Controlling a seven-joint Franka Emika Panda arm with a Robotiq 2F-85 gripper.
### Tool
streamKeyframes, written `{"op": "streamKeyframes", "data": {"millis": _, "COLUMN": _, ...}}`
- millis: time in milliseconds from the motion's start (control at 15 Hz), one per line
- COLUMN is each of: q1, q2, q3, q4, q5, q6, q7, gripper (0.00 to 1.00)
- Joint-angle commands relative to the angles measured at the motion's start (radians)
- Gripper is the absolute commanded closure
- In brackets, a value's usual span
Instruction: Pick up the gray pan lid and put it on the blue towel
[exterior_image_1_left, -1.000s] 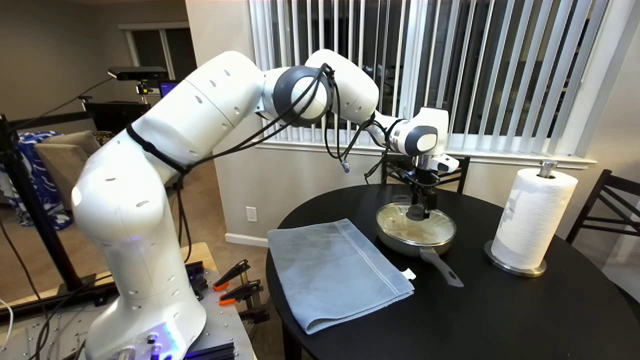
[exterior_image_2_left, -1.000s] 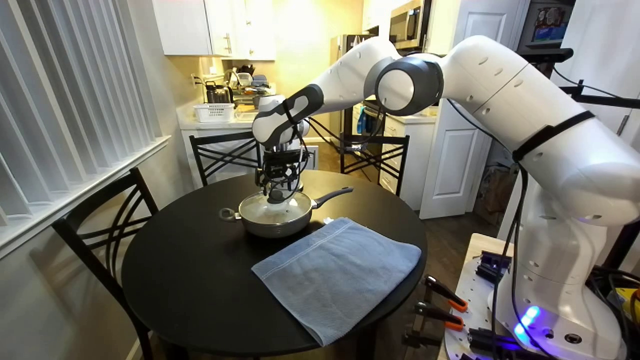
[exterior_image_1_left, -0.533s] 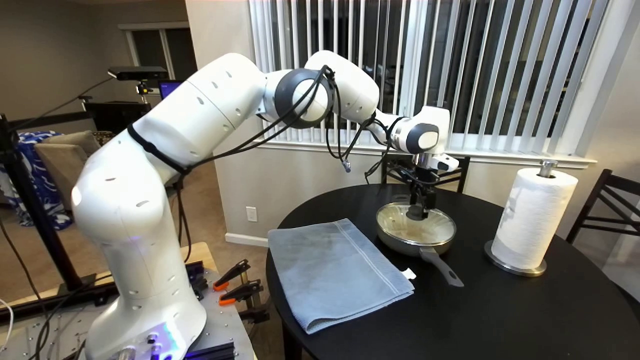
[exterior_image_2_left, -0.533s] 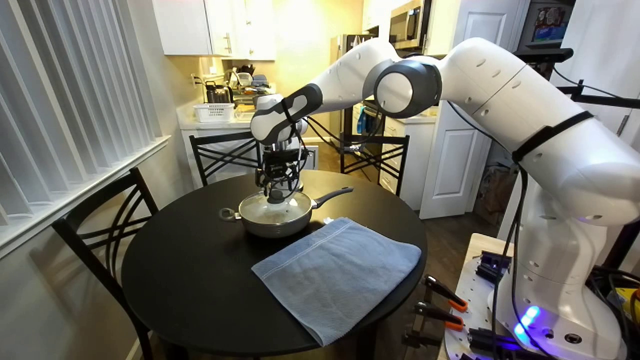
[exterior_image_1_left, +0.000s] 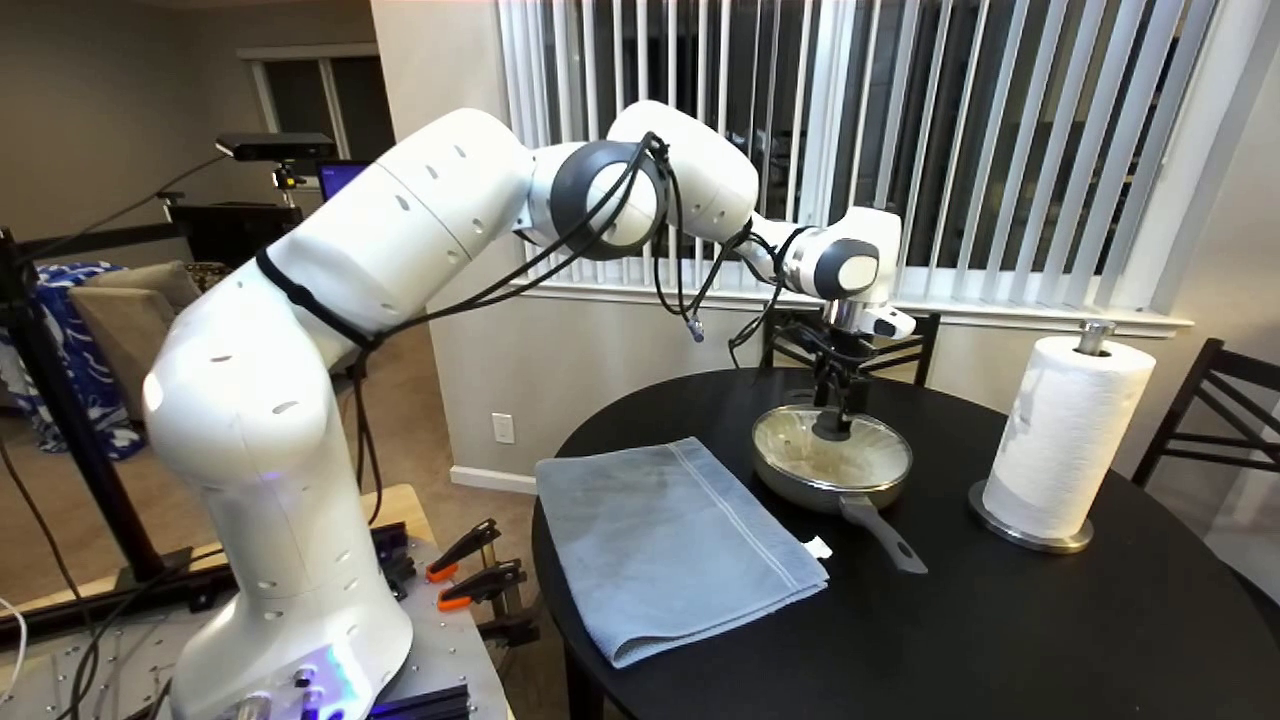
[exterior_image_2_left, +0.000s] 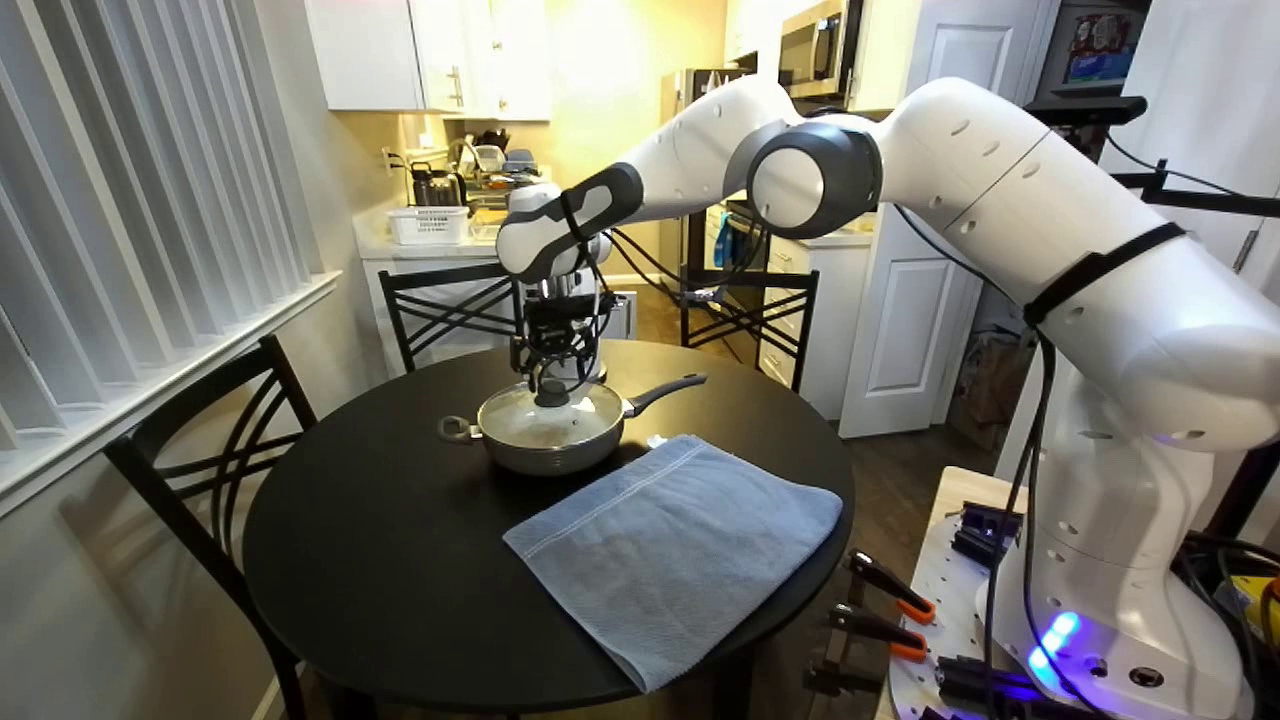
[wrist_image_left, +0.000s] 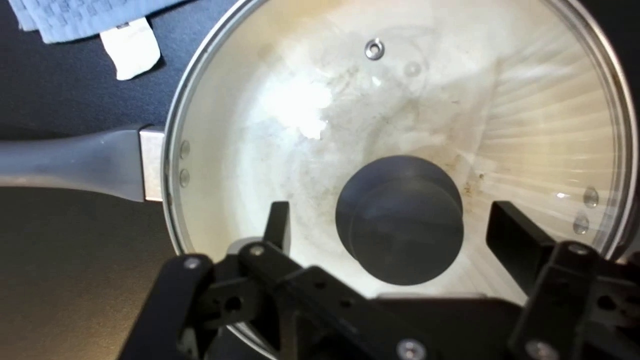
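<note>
Not lifted yet lol, just lined up with the gripper (wrist_image_left: 392, 222) spread wide above the gray pan lid (wrist_image_left: 400, 135). Gotta pinch, lift, carry sideways to the blue towel (exterior_image_2_left: 677, 560).

The folded, squarish blue-gray cloth towel (exterior_image_1_left: 675, 550) carries pale lines and a white tag (wrist_image_left: 131, 51). The round translucent glass lid (wrist_image_left: 410, 125) has a silver rim (wrist_image_left: 626, 125) and dark gray knob (wrist_image_left: 402, 220). The round pan (exterior_image_2_left: 552, 460) is gray outside, cream inside. The two-fingered gripper (wrist_image_left: 392, 227) is black.
</note>
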Motion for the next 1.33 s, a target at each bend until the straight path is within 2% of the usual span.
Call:
{"op": "streamKeyframes", "data": {"millis": 0, "q1": -0.005, "q2": 0.031, "q3": 0.007, "q4": 0.043, "q5": 0.017, "q6": -0.040, "q7": 0.009, "gripper": 0.00}}
{"op": "streamKeyframes", "data": {"millis": 933, "q1": -0.003, "q2": 0.082, "q3": 0.010, "q4": 0.114, "q5": 0.012, "q6": -0.014, "q7": 0.008, "gripper": 0.00}}
{"op": "streamKeyframes", "data": {"millis": 1000, "q1": -0.003, "q2": 0.084, "q3": 0.009, "q4": 0.117, "q5": 0.011, "q6": -0.016, "q7": 0.007, "gripper": 0.25}}
{"op": "streamKeyframes", "data": {"millis": 1067, "q1": -0.003, "q2": 0.086, "q3": 0.010, "q4": 0.119, "q5": 0.011, "q6": -0.017, "q7": 0.006, "gripper": 0.26}}
{"op": "streamKeyframes", "data": {"millis": 1267, "q1": -0.004, "q2": 0.089, "q3": 0.010, "q4": 0.122, "q5": 0.011, "q6": -0.018, "q7": 0.007, "gripper": 0.46}}
